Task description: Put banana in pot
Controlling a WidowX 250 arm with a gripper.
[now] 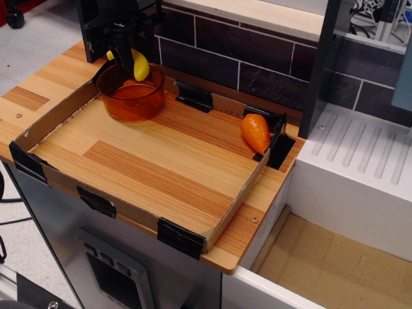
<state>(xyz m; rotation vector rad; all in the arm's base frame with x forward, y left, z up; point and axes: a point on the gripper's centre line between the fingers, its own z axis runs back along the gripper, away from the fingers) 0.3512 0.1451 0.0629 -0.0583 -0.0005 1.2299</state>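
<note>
Banana point(140, 65) held in closed gripper point(129, 55), hanging over pot's point(132, 96) far rim. Risk noted: released off-centre, could strike rim and fall behind pot. Tray point(58, 116): holds pot at far left corner, carrot point(255, 132) against right wall. Pot: appears empty; translucent orange wall obscures floor.

**A mock kitchen set up in a lab**

This is a toy kitchen staged for robot work. The striped wooden bench point(38, 84) backs onto a wall of dark purple-brown tiles point(257, 58), with a white ridged plastic draining board point(367, 148) to one side. A shallow cardboard tray with black taped corners point(241, 199) fences the work area. A glossy orange toy carrot point(255, 132) lies inside. Bare grey floor point(32, 38) shows beyond.
</note>
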